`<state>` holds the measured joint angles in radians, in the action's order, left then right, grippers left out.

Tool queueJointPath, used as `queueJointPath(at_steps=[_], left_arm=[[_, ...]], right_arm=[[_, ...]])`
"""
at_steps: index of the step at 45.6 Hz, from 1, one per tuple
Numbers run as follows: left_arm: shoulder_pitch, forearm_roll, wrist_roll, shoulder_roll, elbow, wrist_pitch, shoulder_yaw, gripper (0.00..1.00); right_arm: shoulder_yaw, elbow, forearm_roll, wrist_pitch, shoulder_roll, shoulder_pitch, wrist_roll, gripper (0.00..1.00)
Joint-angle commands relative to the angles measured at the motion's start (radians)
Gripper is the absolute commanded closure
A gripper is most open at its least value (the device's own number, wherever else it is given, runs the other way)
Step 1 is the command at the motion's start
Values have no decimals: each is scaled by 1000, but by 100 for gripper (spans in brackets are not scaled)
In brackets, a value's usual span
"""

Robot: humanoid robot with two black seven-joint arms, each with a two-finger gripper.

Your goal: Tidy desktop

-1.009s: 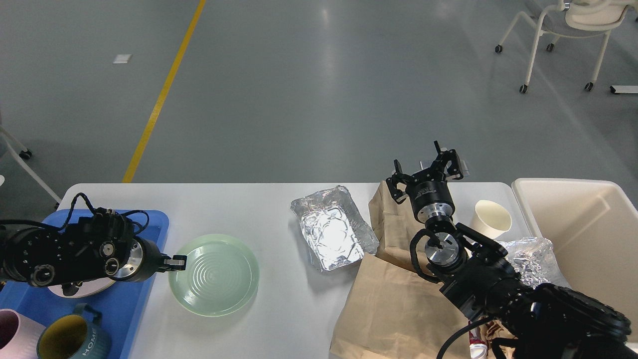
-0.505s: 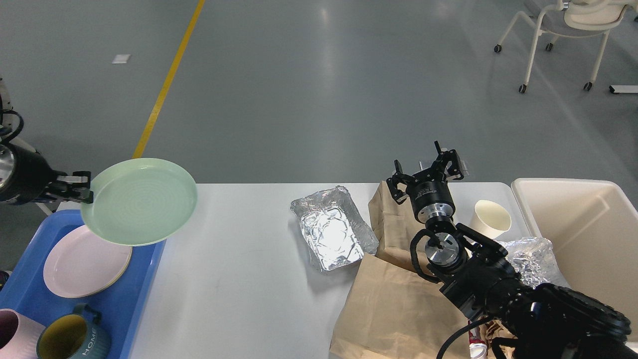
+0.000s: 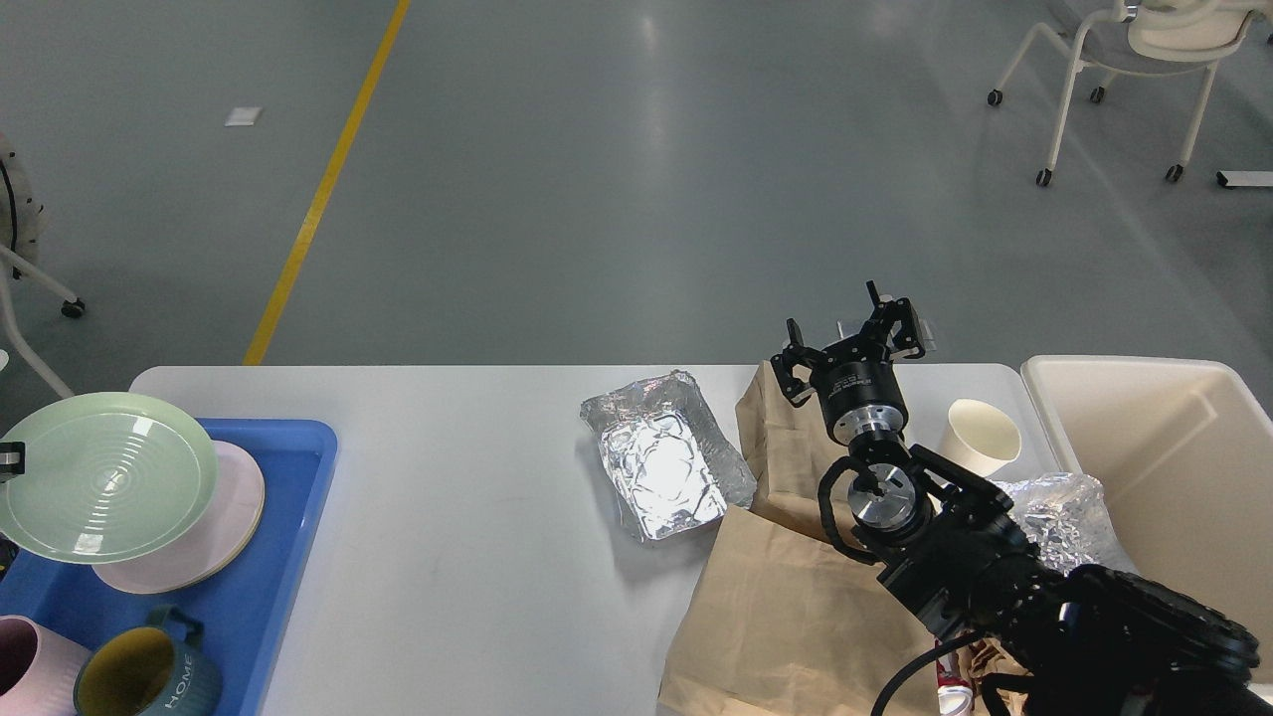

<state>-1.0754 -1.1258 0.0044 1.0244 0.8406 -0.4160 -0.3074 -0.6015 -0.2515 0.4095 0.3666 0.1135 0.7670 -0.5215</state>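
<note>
Right jaws [image 3: 853, 333] spread, arm reaching forward above the brown paper bag [image 3: 796, 597]; left jaws barely visible, state unclear.

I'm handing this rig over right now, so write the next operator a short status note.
Left gripper: barely in view at the left edge, on the green plate's rim; jaws unclear.
Right gripper: open, empty, above the paper bags.
Blue tray: pink plate under the green one, two mugs.
Left on the desktop: foil tray, bags, paper cup, crumpled foil. Bin stands right.
</note>
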Motion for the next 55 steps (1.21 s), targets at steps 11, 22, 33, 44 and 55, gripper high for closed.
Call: queueJointPath(at_steps=[11, 22, 33, 44, 55], left_arm=[[126, 34, -12, -216, -227, 75, 1, 100], [163, 35, -14, -245, -253, 103, 1, 83], [149, 35, -90, -231, -253, 102, 5, 24], [54, 93, -168, -139, -247, 86, 10, 12], [-297, 227, -222, -23, -244, -133, 76, 8]], right_arm=[[0, 0, 0, 0, 0, 0, 0, 0], [0, -2, 0, 0, 0, 0, 0, 0], [0, 0, 0, 0, 0, 0, 0, 0], [0, 0, 0, 0, 0, 0, 0, 0], [0, 0, 0, 0, 0, 0, 0, 0]])
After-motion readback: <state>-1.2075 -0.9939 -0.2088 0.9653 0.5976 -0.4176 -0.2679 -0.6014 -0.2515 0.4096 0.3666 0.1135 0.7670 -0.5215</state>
